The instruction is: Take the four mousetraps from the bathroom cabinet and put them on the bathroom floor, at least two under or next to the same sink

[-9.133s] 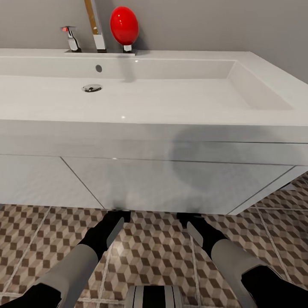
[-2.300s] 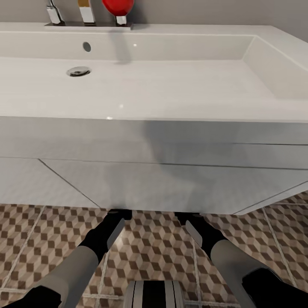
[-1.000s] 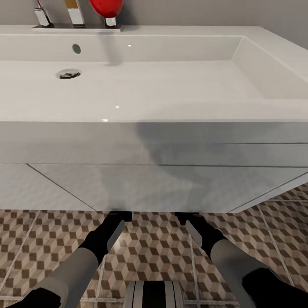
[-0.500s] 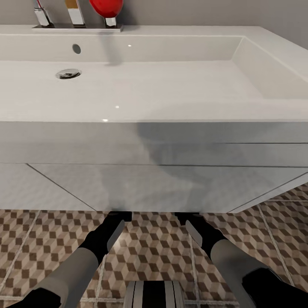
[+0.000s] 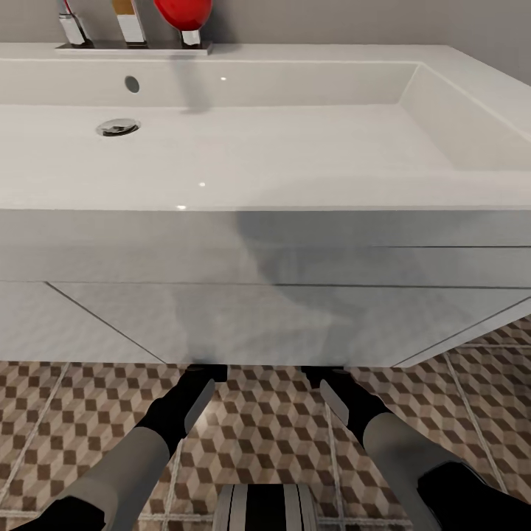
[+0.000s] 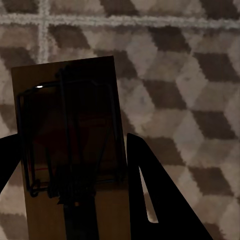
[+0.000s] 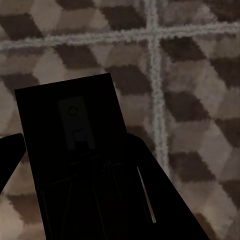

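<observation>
Low under the sink (image 5: 295,169), each gripper seemingly pinches a mousetrap (image 6: 70,150).

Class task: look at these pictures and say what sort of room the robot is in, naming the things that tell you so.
Most likely a bathroom. A wide white sink with a drain and chrome tap sits on a white vanity, above a patterned tile floor.

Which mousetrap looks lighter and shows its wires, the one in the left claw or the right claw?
The mousetrap in the left gripper: its tan board and dark wire frame show clearly. The mousetrap in the right gripper looks almost black, in deep shadow.
</observation>
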